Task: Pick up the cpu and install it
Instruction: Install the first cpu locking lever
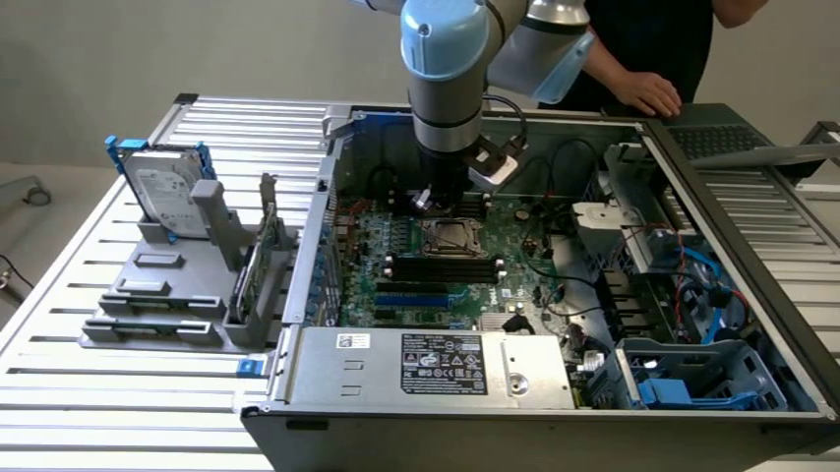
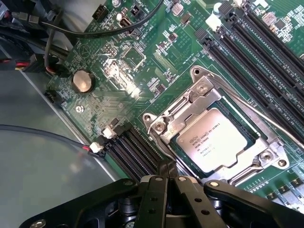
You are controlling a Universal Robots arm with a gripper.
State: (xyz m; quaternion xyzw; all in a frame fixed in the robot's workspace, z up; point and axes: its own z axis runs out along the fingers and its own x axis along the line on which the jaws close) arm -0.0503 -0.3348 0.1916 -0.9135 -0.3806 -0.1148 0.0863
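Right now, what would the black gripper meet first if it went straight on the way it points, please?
Likely the edge of the silver metal socket frame, beside the square silver-grey cpu seated in it; depth is unclear.

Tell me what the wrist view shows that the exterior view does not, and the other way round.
Wrist view: the cpu lying in the socket, the print on its face, a round battery, and the shut gripper beside the socket's frame, holding nothing.
Exterior view: the hard drive upright in a grey holder, the power supply, and a person's hand at the far edge of the case.
Both: the green board, the socket and the black memory slots.
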